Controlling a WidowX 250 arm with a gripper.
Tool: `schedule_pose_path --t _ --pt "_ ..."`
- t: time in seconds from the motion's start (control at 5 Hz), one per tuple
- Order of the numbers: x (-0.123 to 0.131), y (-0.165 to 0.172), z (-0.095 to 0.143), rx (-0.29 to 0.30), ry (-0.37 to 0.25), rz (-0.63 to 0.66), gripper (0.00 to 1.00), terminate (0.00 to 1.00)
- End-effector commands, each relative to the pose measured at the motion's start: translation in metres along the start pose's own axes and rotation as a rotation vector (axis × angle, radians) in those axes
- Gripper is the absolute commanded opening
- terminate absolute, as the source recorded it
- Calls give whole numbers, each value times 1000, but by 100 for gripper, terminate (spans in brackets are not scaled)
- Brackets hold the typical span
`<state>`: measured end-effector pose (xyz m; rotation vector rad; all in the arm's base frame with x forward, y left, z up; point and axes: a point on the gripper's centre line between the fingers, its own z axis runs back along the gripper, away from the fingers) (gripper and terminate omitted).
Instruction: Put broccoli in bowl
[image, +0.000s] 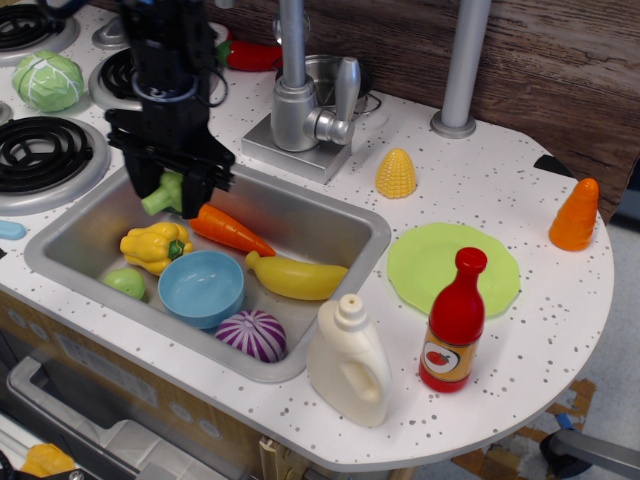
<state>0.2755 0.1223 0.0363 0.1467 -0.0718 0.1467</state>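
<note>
My black gripper (166, 190) hangs over the far left part of the sink (330, 215) and is shut on the light-green broccoli (161, 194), which sticks out between the fingers. The light blue bowl (201, 288) sits in the sink near its front wall, below and a little right of the gripper. The broccoli is held above the sink floor, over the yellow pepper (153, 245) and the orange carrot (228, 229).
In the sink also lie a banana (296, 277), a purple onion (252, 334) and a small green ball (125, 282). A faucet (302, 100) stands behind the sink. On the counter are corn (395, 173), a lime-green plate (453, 267), a red bottle (453, 322) and a white jug (348, 360). A cabbage (47, 80) sits at the far left.
</note>
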Motion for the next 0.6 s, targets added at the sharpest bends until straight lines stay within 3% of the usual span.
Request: schedule_pose_path --t 0.0,0.2,0.4 --pt "4 2 6 -9 -28 -17 100 0" --pt "4 2 6 -9 -28 -17 100 0" --pt "4 2 6 -9 -28 -17 100 100"
